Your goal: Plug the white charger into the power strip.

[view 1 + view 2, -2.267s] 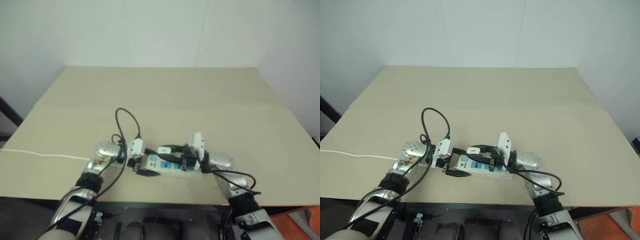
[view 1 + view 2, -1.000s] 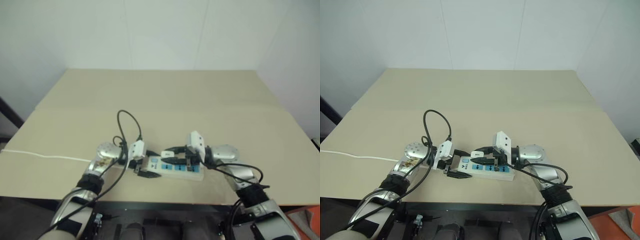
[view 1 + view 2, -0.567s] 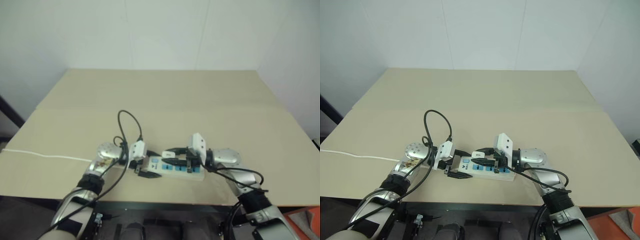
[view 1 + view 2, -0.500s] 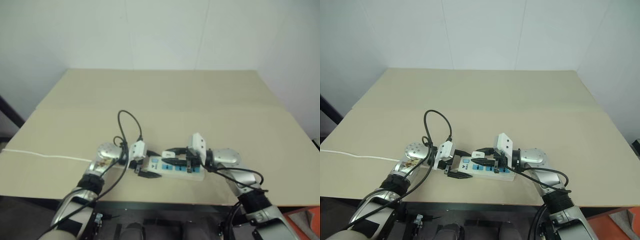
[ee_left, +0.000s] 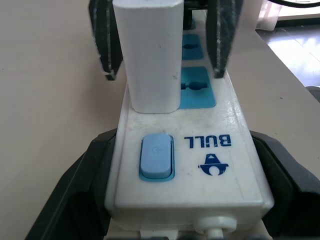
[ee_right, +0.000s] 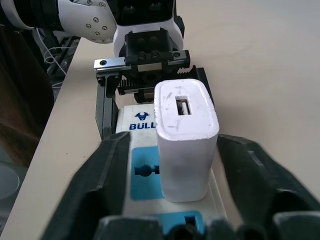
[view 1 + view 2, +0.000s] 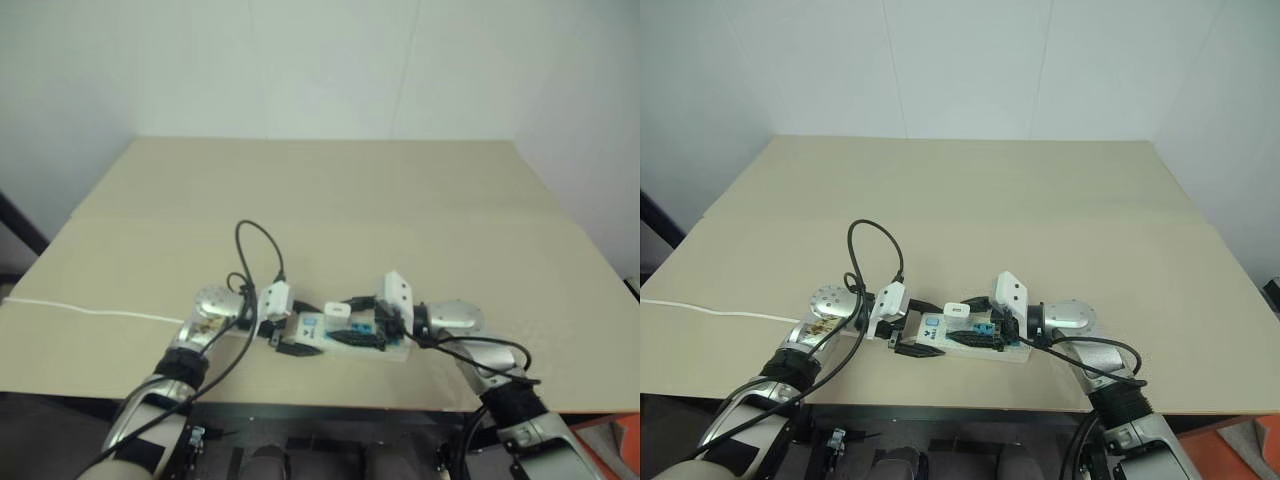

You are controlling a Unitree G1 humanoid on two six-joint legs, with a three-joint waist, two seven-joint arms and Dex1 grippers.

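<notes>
Plugging looks done: white charger [image 6: 186, 145] stands upright in the socket nearest the switch end of the power strip [image 5: 200, 150], near the table's [image 7: 1040, 200] front edge, right gripper [image 7: 978, 322] spread clear around it, left gripper [image 7: 914, 331] clamping the strip's end.
</notes>
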